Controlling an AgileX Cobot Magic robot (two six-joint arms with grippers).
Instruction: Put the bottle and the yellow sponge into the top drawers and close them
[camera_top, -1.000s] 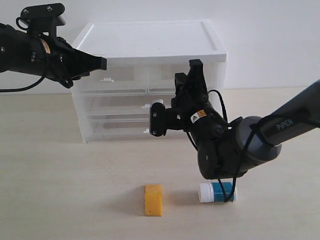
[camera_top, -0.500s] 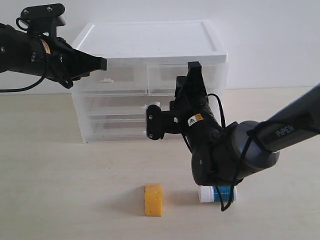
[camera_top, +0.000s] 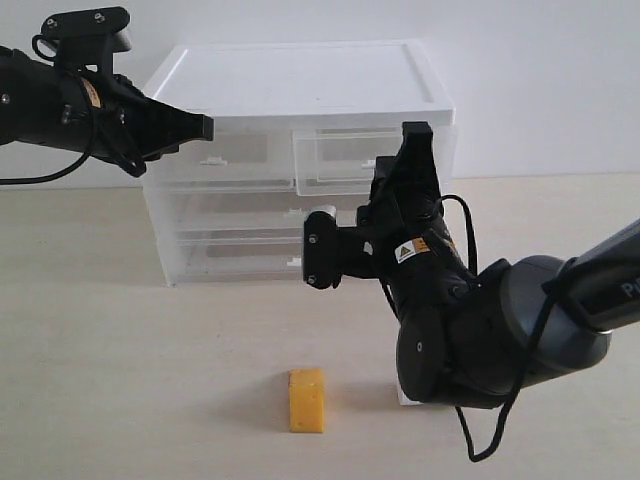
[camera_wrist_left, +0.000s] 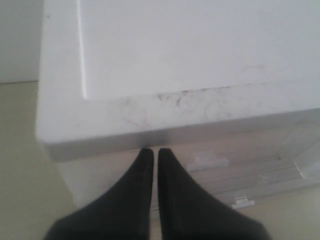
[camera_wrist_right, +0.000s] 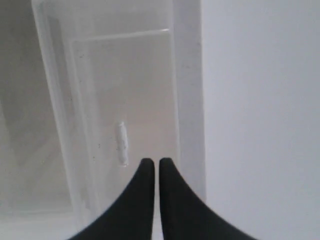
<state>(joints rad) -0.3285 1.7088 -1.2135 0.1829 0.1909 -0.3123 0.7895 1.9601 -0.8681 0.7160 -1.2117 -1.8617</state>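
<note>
Left hand (camera_wrist_left: 151, 152): two dark fingers (camera_wrist_left: 141, 172) pressed side by side, only a thin slit between them, nothing held. The tips sit just under the front lip of a white chest (camera_wrist_left: 125, 132), near its corner.

Chest top (camera_wrist_left: 200, 50): flat and white with a raised border line. Faint dark scuff marks (camera_wrist_left: 175, 97) run along the front edge.

Below the lip is a top drawer (camera_wrist_left: 250, 147), its translucent front blurred, with a small white handle (camera_wrist_left: 207, 161) just beside the fingertips. A second white handle (camera_wrist_left: 243, 202) shows lower down.

Pale beige table (camera_wrist_left: 20, 165) lies beside the chest. Grey wall (camera_wrist_left: 20, 40) behind.
</note>
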